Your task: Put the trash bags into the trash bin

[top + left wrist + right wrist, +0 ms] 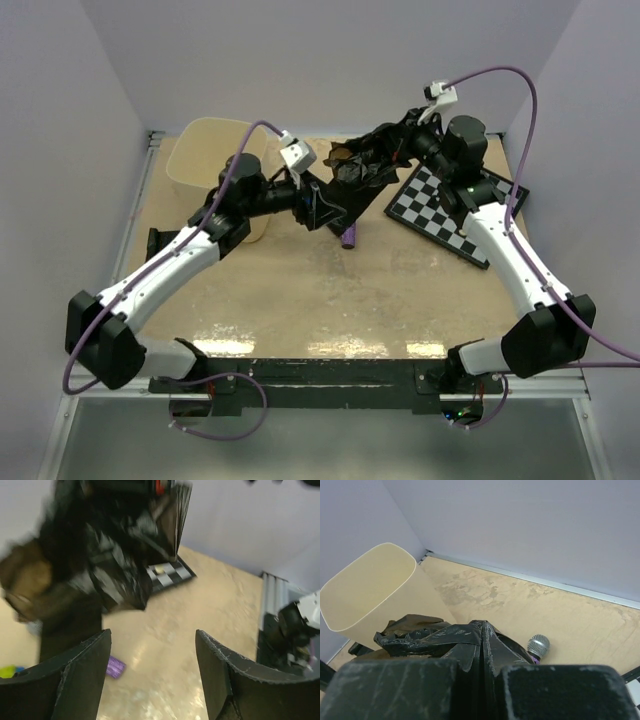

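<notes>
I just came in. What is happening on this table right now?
The right gripper is shut on the dark trash bag, holding it above the table. The left gripper is open beside the bag, gripping nothing. The cream trash bin stands at the far left; the bag is not in it yet.

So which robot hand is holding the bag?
The right gripper, shut on the bag. The left gripper is open, with nothing between its jaws.

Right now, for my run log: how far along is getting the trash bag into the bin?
Done: the right gripper has its jaws shut on the trash bag, holding it up. In hand: the left gripper, jaws open, faces the hanging bag. Left: the trash bin looks empty; the bag is not inside yet.
</notes>
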{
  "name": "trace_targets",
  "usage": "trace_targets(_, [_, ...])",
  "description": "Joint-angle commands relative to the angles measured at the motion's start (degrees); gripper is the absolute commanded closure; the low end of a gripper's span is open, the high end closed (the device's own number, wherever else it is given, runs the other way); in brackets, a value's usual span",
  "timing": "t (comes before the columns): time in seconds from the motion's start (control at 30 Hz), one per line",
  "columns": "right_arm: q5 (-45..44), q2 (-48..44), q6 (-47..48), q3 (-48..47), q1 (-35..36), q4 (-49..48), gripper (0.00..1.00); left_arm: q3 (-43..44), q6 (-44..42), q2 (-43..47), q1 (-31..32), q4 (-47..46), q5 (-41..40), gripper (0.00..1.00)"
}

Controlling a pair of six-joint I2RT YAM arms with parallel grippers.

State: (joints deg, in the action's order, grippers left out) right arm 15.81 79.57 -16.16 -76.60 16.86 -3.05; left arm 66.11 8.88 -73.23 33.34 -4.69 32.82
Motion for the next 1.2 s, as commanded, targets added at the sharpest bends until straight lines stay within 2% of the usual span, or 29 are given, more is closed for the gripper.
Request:
trace_targets(0.0, [-2.28,-2.14,-1.94,0.66,0.01,-3.72,1.00,2.44,8.59,-4.54,-0.47,-3.31,12.61,0.27])
trace_targets(0.13, [-2.89,-3.19,-1.94,2.77,0.10,-6.44,1.00,3.24,12.29,-7.45,-0.56,-7.34,14.91,0.26])
trace_targets(0.23, [-2.63,-3.37,-2.03,3.73,0.01,-6.88,1.00,4.20,13.70,-7.71,-0.73,-7.88,9.39,0.18])
trace_targets(0.4, [-1.93,-4.33,-1.77,5.14,0.01,-6.88,1.00,7.10,17.83,-10.52,-1.88,-10.25,5.34,0.19])
trace_targets(0.47, [-1.93,-4.77,-1.59,5.58,0.01,-6.80,1.00,8.33,18.71,-12.19,-1.97,-10.69,3.93,0.26])
trace_targets(0.63, [-2.45,-5.48,-0.98,5.76,0.10,-6.53,1.00,9.92,18.89,-15.89,-1.44,-12.01,4.88,0.55])
trace_targets(0.7, [-3.24,-5.57,-0.80,5.58,-0.07,-6.44,1.00,9.92,18.10,-16.15,-1.52,-12.54,5.85,0.77])
trace_targets(0.73, [-3.59,-5.65,-0.80,5.50,-0.25,-6.44,1.00,9.83,17.58,-15.89,-1.53,-12.63,6.03,0.94])
trace_targets(0.77, [-3.68,-5.65,-0.80,5.58,-0.60,-6.36,1.00,9.66,17.22,-15.54,-1.87,-12.54,5.68,1.00])
trace_targets(0.93, [-3.77,-6.18,0.86,6.02,-3.93,-4.60,1.00,7.20,13.89,-12.47,-4.33,-7.98,3.84,1.00])
trace_targets(1.07, [-3.86,-8.28,3.93,7.51,-8.42,-3.72,1.00,3.34,7.13,-8.43,-7.41,0.63,1.81,1.00])
trace_targets(1.17, [-2.99,-10.22,7.54,8.39,-8.86,-2.58,1.00,2.10,3.00,-6.40,-7.94,6.68,-2.48,1.00])
